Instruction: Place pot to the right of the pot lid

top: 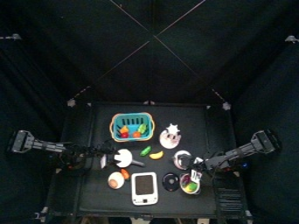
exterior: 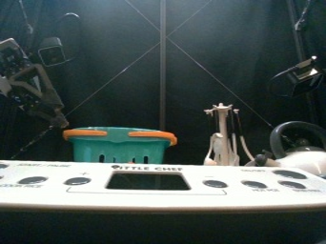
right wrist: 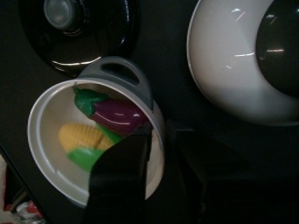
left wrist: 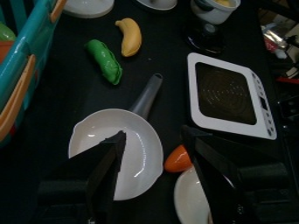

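The pot (top: 190, 182) is small and round with a pale rim and stands on the table at the front right. In the right wrist view the pot (right wrist: 82, 131) holds purple, yellow and green toy food. The pot lid (top: 172, 181), a black disc with a knob, lies just left of the pot and also shows in the right wrist view (right wrist: 65, 26). My right gripper (right wrist: 163, 166) straddles the pot's rim, one jaw inside and one outside, shut on it. My left gripper (left wrist: 158, 166) is open over a white pan (left wrist: 117, 144) at the table's left.
A white rectangular slab (top: 143, 187) lies at the front middle. A teal basket (top: 132, 127) stands at the back. A white round kettle with a dark handle stands behind the pot. A banana (left wrist: 128, 35) and a green pod (left wrist: 105, 61) lie near the pan.
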You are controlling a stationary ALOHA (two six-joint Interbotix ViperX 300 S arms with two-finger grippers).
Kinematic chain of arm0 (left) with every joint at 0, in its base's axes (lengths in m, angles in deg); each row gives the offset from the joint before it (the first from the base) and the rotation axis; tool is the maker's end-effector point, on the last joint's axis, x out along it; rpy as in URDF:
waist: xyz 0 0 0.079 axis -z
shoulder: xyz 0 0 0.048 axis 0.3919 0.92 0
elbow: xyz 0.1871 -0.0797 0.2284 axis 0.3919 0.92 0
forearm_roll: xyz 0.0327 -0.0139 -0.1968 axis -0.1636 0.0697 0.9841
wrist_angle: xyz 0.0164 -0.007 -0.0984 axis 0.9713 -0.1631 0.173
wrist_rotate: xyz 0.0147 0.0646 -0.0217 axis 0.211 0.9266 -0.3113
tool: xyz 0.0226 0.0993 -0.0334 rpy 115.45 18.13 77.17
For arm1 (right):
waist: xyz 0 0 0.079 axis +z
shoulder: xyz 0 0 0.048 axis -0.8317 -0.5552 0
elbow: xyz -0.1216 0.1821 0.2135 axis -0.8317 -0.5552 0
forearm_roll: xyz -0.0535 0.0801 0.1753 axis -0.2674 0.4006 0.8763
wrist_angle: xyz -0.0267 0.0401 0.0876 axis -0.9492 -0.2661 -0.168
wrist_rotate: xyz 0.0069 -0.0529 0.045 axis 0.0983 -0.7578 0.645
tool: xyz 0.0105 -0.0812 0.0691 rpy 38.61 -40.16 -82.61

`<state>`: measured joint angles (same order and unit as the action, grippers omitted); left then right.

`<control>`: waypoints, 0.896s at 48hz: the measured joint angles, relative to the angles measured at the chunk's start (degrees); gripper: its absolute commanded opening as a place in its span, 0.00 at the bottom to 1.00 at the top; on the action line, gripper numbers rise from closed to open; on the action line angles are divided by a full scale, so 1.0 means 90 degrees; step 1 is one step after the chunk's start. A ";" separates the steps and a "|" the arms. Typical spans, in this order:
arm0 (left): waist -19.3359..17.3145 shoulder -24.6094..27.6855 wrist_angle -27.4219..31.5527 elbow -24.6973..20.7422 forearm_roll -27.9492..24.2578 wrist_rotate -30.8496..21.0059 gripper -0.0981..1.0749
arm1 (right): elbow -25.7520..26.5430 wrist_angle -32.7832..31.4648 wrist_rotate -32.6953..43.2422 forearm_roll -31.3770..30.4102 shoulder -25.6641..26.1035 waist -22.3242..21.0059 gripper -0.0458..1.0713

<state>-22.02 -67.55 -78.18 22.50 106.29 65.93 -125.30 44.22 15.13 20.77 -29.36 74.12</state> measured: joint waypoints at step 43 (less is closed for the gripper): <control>0.0107 0.0000 -0.0889 -0.0332 0.0430 0.0000 0.85 | 0.0986 0.3574 -0.0039 -0.2305 -0.0322 -0.1084 0.83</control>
